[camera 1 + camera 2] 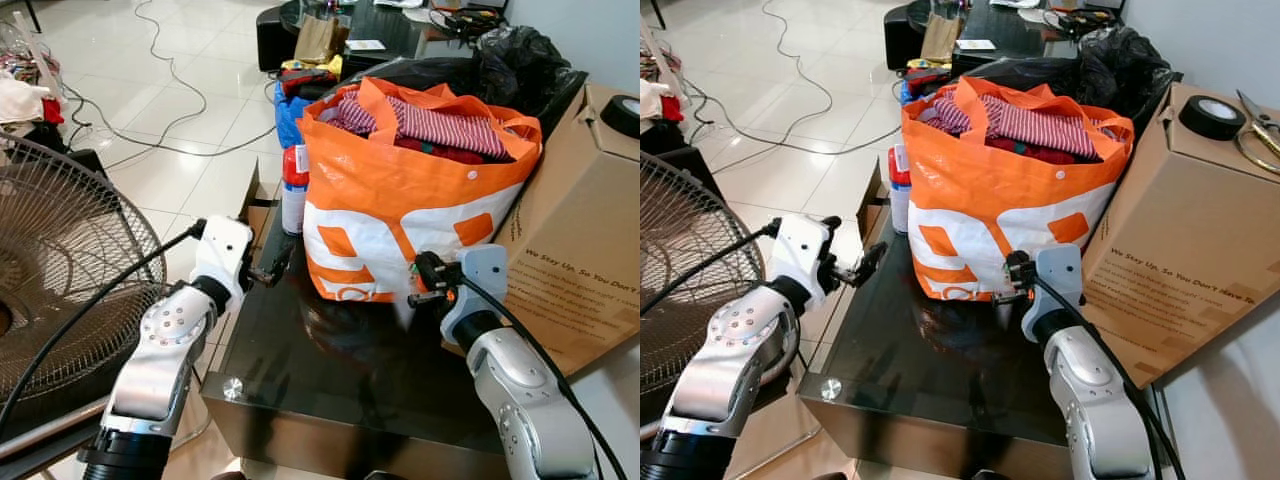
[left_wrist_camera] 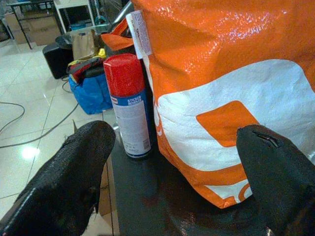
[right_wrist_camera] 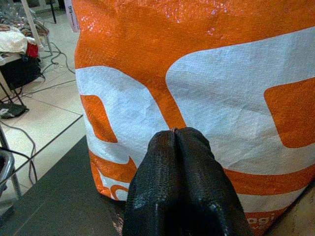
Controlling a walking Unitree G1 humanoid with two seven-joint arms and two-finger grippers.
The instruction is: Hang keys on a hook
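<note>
L gripper (image 2: pixel 172 162) wide open, empty; R gripper (image 3: pixel 175 135) pinched closed, holding the keys.

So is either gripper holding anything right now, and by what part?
The keys are held. The left gripper is open, with only the orange bag and spray can beyond it. The right gripper has its fingers pressed together on the keys.

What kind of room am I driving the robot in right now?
Probably a cluttered living room or storage corner of a home: a black glass table holding an orange bag of clothes, a pedestal fan beside it, cables across the white tiled floor.
</note>
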